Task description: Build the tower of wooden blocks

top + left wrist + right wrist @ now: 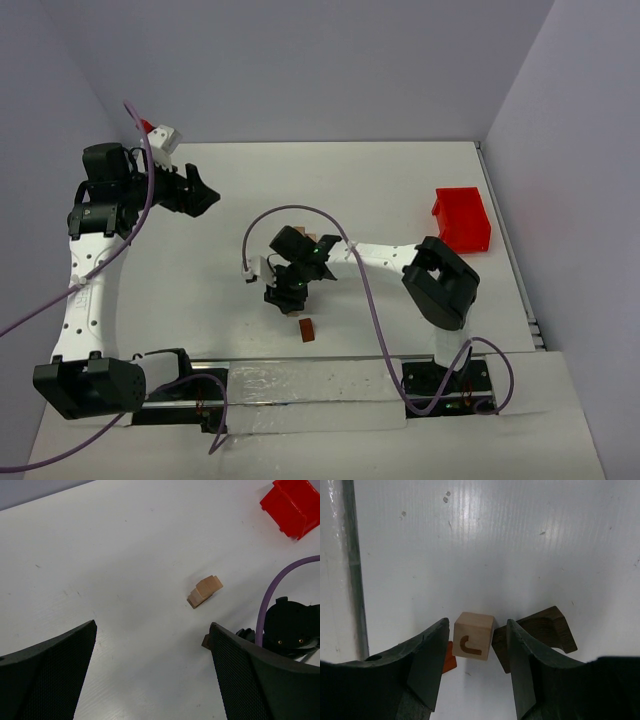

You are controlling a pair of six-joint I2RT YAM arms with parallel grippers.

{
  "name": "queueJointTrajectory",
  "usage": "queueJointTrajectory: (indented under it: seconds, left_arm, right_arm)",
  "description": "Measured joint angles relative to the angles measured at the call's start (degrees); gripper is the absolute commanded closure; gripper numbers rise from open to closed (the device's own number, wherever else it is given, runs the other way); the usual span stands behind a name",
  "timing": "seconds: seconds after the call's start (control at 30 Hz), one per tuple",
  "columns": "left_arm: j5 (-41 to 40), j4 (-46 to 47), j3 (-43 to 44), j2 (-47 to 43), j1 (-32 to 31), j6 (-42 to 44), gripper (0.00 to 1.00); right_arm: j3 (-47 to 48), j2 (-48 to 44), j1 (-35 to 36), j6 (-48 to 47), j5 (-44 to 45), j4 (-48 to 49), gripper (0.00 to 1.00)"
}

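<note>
A light tan cube (473,637) with a brown curved mark sits on the table between the fingertips of my right gripper (478,624). The jaws are open, with a sliver of gap on each side of it. A dark brown arch piece (545,630) lies just right of the cube, partly behind the right finger. An orange-red piece (449,660) peeks out behind the left finger. From above, the right gripper (288,300) points down beside a reddish-brown block (307,329). My left gripper (206,196) hangs wide open and empty at the far left. Its wrist view shows a small stack of tan blocks (205,591).
A red plastic bin (462,218) stands at the right edge of the table and also shows as the red bin (292,505) from the left wrist. A tiny brown piece (205,640) lies by the left gripper's right finger. Purple cables loop around both arms.
</note>
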Motion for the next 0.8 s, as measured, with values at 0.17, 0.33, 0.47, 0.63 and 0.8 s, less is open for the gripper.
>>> queueJointTrajectory:
  seconds: [0.17, 0.33, 0.47, 0.63, 0.8]
  left_arm:
    - [-0.1, 0.0, 0.0, 0.0, 0.0, 0.5, 0.01]
    - [-0.1, -0.1, 0.0, 0.0, 0.0, 0.9, 0.01]
    - [-0.1, 0.0, 0.0, 0.0, 0.0, 1.0, 0.01]
    - [-0.1, 0.1, -0.3, 0.1, 0.0, 1.0, 0.01]
    - [-0.1, 0.1, -0.4, 0.2, 0.0, 1.0, 0.01]
  right_arm:
    - [-0.6, 0.2, 0.0, -0.6, 0.7, 0.2, 0.43]
    - [-2.5, 0.2, 0.0, -1.3, 1.0, 0.3, 0.43]
    - [-4.0, 0.2, 0.0, -1.6, 1.0, 0.3, 0.46]
    - [-5.7, -0.1, 0.0, -1.5, 1.0, 0.8, 0.54]
    - [-6.2, -0.6, 0.0, -1.3, 1.1, 1.6, 0.57]
